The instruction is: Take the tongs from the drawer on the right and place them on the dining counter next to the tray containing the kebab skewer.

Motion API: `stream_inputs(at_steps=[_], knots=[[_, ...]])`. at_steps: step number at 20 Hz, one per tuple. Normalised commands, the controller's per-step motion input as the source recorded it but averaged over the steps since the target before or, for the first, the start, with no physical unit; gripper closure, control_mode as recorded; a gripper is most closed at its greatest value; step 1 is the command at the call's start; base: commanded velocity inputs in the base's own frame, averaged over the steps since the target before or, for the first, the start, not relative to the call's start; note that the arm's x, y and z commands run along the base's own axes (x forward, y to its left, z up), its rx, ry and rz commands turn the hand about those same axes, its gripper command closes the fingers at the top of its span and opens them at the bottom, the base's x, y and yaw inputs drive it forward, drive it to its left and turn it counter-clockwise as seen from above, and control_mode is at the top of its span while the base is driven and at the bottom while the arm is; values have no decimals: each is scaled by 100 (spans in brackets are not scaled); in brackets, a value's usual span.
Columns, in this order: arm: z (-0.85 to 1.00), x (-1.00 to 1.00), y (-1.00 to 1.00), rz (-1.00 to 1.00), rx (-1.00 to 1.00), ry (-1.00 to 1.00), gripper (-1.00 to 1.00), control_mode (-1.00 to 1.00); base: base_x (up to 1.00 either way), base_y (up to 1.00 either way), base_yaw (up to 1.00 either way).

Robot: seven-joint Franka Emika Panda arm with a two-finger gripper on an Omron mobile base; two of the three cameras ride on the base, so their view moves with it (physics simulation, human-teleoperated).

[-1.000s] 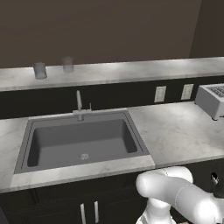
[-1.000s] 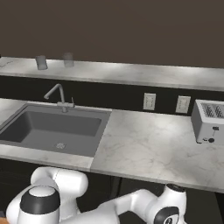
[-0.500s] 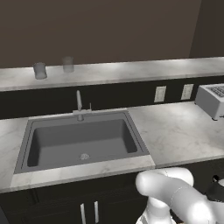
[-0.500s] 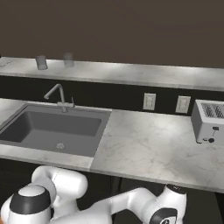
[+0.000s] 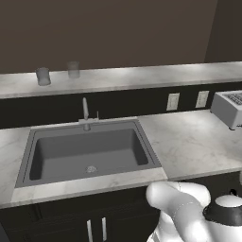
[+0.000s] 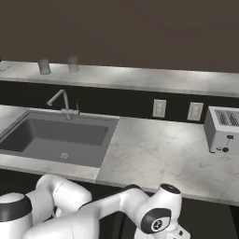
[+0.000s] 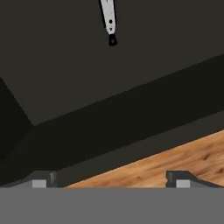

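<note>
Little has shifted in the two base views: the sink, the toaster and the worktop sit where they did a moment ago, so your base is parked and only the arm's low white links have moved slightly. You are likely settled at the drawer and lining up the pick.

In the hand view the gripper stands wide, its fingertips far apart with nothing between them. The tongs lie well ahead of the fingers, about midway between their lines, with only one silvery end and its dark tip in frame. They rest on the dark bottom of the drawer.

Mind the edges. A dark drawer wall crosses just ahead of the fingers, and another runs up ahead of the left finger. Near the right fingertip you see wood floor, so the hand looks to be outside the box. Between the wall and the tongs the bottom is bare, giving room to reach in.

The dining counter, carrying two grey cups, is where the tongs must end up.
</note>
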Motion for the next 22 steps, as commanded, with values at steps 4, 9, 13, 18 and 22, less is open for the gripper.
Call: stream_inputs(at_steps=[4, 9, 13, 18, 22], knots=[[5, 30, 28, 12, 0, -28, -100, -100, 0, 0, 0], [7, 38, 14, 8, 3, -20, -100, -100, 0, 0, 0], [8, 50, 23, 10, 0, -8, -100, -100, 0, 0, 0], [4, 47, 5, 11, 0, -1, -100, -100, 0, 0, 0], [-8, 42, 0, 9, 0, 0, -100, -100, 0, 0, 0]])
